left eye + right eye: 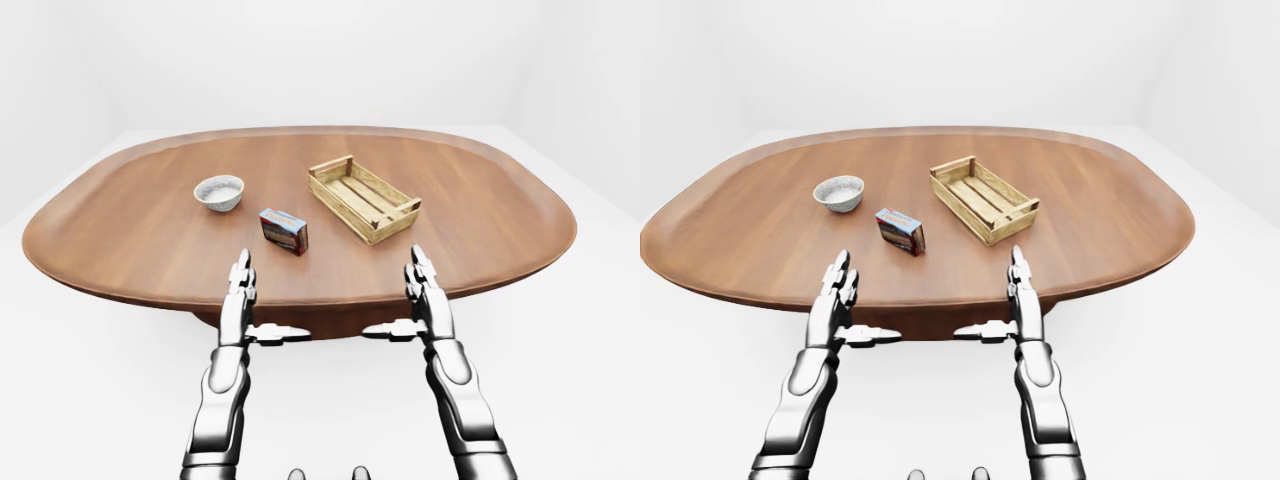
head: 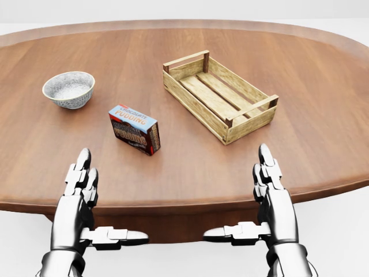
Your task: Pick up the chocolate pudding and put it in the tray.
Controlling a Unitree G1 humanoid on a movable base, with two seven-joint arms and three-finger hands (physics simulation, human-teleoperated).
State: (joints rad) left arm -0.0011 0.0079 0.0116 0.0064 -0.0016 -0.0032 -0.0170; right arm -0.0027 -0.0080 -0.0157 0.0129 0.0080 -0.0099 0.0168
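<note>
The chocolate pudding (image 2: 135, 129) is a small box with a blue top and red-brown side, standing on the wooden table (image 2: 173, 167) near the middle of the head view. To its right lies the wooden slatted tray (image 2: 218, 95), with nothing in it. My left hand (image 2: 95, 205) hovers at the table's near edge, below and left of the pudding, fingers straight and thumb out. At the lower right, my right hand (image 2: 253, 199) is held the same way, below the tray. Both hands are open and hold nothing.
A grey speckled bowl (image 2: 69, 89) sits on the table to the left of the pudding. The oval table (image 1: 480, 230) stands on a white floor in a white room, its near rim just under my hands.
</note>
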